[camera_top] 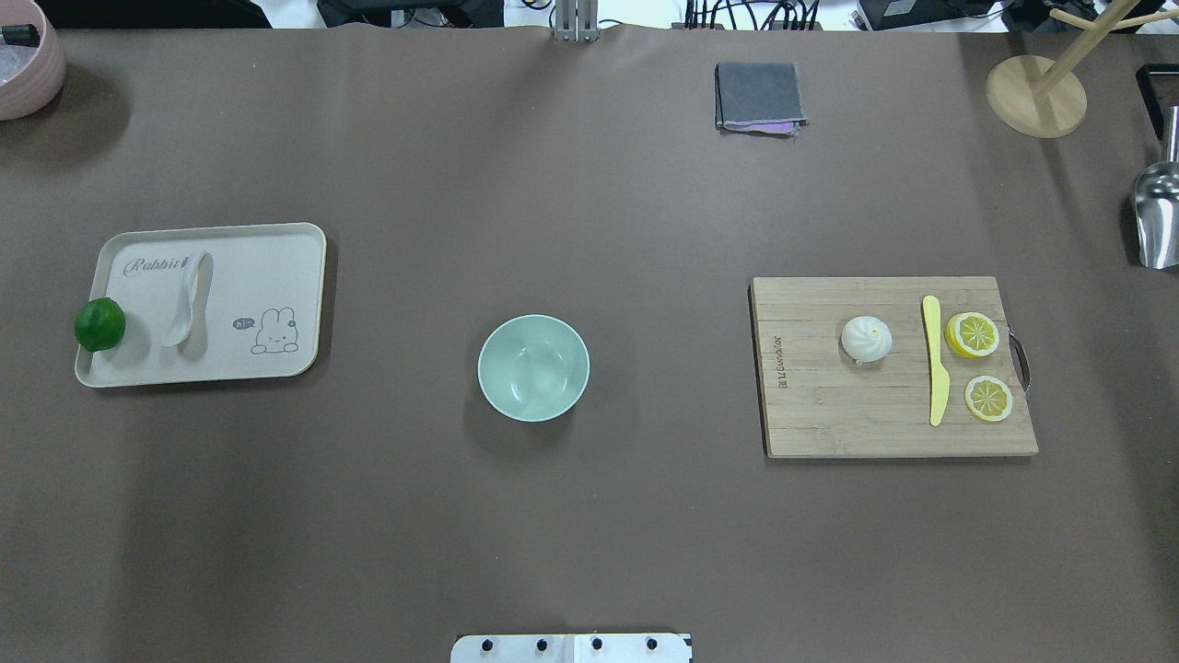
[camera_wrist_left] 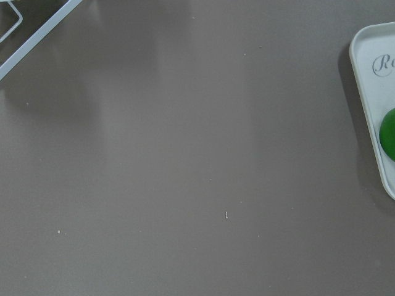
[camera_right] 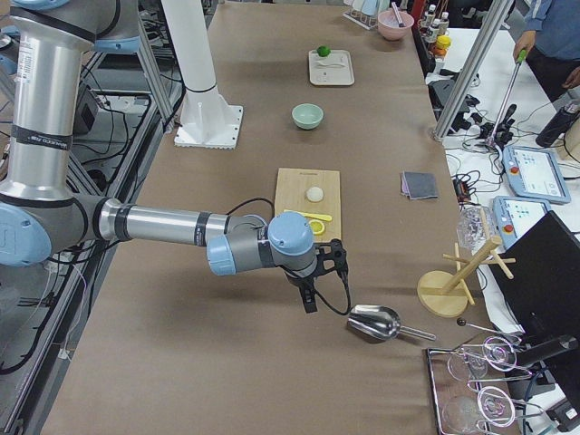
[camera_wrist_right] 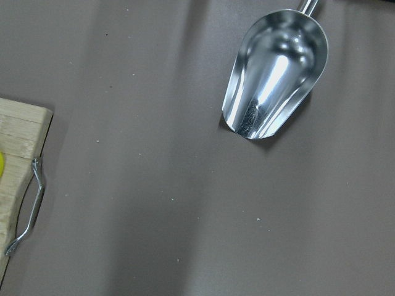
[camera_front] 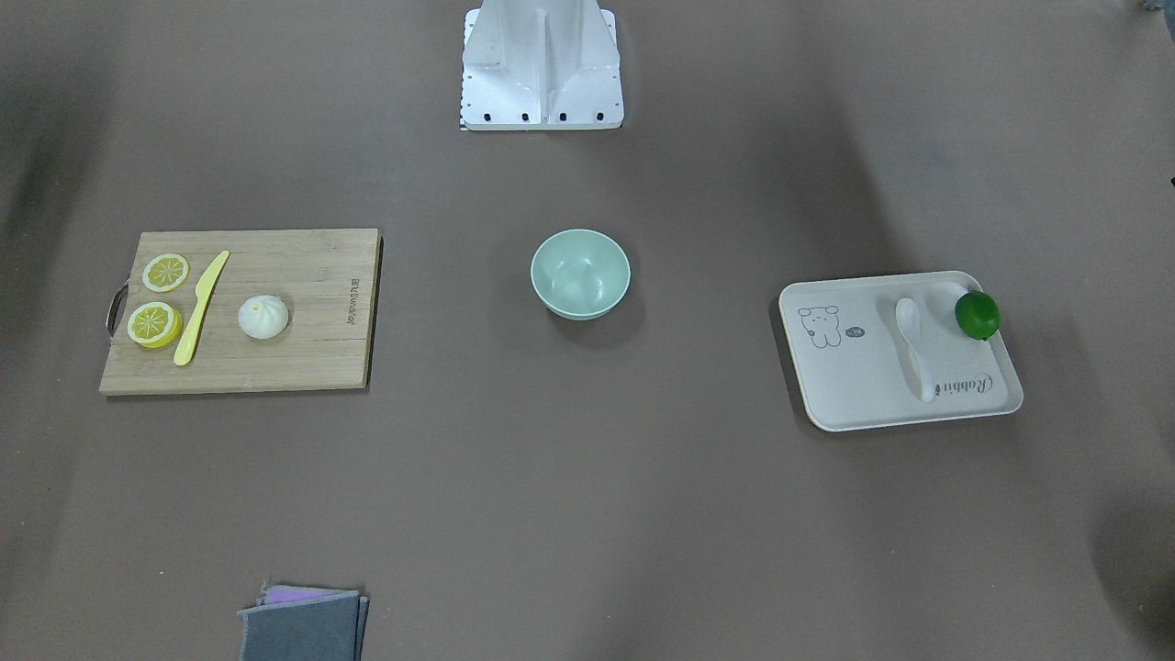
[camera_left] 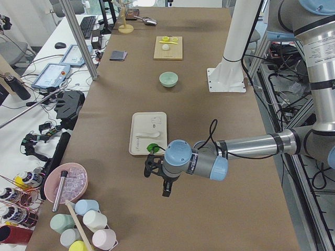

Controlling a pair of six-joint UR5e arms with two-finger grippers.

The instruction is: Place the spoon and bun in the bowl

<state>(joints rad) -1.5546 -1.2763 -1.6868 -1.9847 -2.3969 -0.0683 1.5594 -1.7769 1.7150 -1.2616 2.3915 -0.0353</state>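
Left end effector [camera_left: 158, 182] well apart from spoon [camera_left: 148, 136]

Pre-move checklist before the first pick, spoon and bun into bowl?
1. Bowl upright and empty: ok.
2. Spoon lies free on tray, apart from lime: ok.
3. Bun on board, apart from knife: ok.
4. Left pincer over spoon: not ok, it hangs off the tray's lime end.
5. Right pincer over bun: not ok, it is past the board, near the scoop.
6. Pincers open: ok.
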